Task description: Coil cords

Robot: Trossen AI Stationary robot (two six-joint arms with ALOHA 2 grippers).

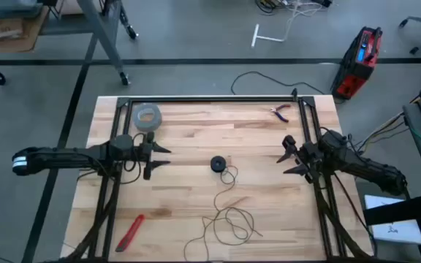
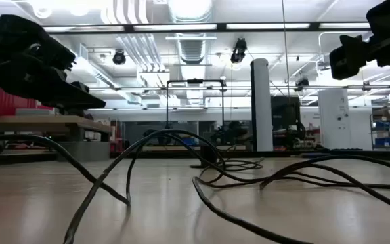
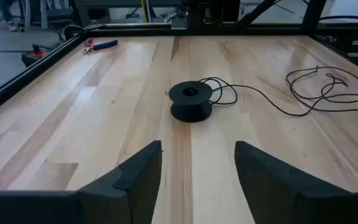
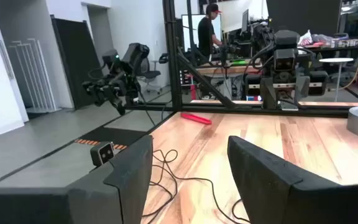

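Wooden table [image 1: 196, 146] | reel [image 1: 218, 164] at frame centre, thin cord [image 1: 229, 219] tangled loosely lower centre | looked light, limp; best taken by the reel | left gripper [image 1: 161, 155], right gripper [image 1: 286, 157] both gaped empty.

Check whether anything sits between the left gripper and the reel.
Nothing visible does. The left gripper is open and faces the reel across bare table; the cord trails off the reel's far side.

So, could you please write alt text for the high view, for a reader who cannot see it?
A small black reel sits mid-table, its thin black cord trailing loose toward the near edge. The open left gripper and open right gripper hover either side of it.
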